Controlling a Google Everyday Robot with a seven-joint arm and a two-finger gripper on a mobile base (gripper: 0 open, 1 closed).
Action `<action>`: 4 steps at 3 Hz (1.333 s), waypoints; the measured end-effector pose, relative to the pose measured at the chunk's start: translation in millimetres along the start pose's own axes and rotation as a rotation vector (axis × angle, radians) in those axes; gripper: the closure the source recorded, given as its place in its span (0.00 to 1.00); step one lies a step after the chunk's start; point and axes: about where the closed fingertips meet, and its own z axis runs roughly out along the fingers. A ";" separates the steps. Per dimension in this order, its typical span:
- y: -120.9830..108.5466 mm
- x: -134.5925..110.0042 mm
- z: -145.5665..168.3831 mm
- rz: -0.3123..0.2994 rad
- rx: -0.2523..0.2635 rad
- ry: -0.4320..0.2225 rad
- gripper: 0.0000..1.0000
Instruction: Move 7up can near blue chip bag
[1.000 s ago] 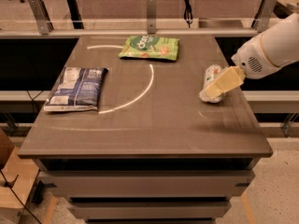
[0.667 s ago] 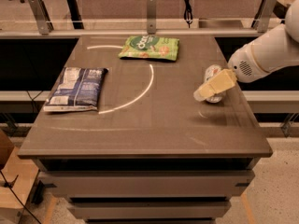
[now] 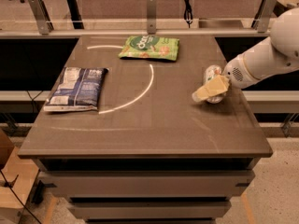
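Note:
The 7up can lies on its side near the right edge of the dark table; it is silver-white with green marks. My gripper, tan-tipped on a white arm coming in from the right, is right at the can and covers its near part. It does not hold the can yet. The blue chip bag lies flat at the table's left side, far from the can and the gripper.
A green snack bag lies at the back middle of the table. A white curved line is marked across the tabletop. A rail with metal posts runs behind the table. The table's right edge is close to the can.
The gripper has shifted a little to the left over the can. The can and both bags have stayed in place.

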 end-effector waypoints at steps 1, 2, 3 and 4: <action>-4.4 1.4 -0.2 0.013 0.030 0.011 0.40; 3.4 -12.5 -10.9 -0.040 0.069 0.016 0.64; 24.5 -43.7 -27.9 -0.160 0.102 0.002 0.87; 50.8 -76.6 -44.0 -0.281 0.089 -0.038 1.00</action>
